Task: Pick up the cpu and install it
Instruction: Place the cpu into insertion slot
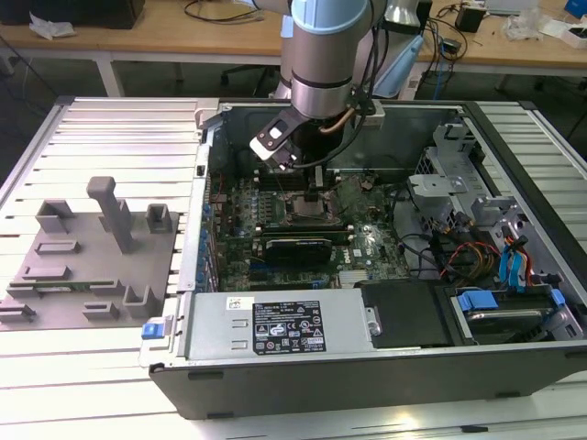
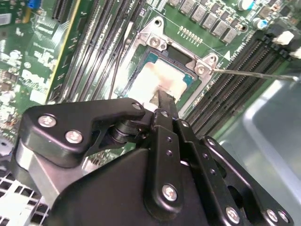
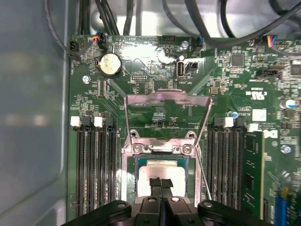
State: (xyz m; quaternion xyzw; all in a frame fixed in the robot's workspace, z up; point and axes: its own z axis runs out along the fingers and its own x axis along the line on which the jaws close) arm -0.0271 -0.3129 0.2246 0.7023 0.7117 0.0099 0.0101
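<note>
The exterior view looks down from well back over the open computer case [image 1: 321,385]. Both wrist views peer closely past the claw [image 3: 161,181] at the socket [image 3: 141,149] below it.

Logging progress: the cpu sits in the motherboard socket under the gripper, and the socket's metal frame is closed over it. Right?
Not quite. The cpu does sit in the socket under the gripper, but the metal frame is swung open, clear of the cpu, not closed over it. The first wrist view shows this.
</note>
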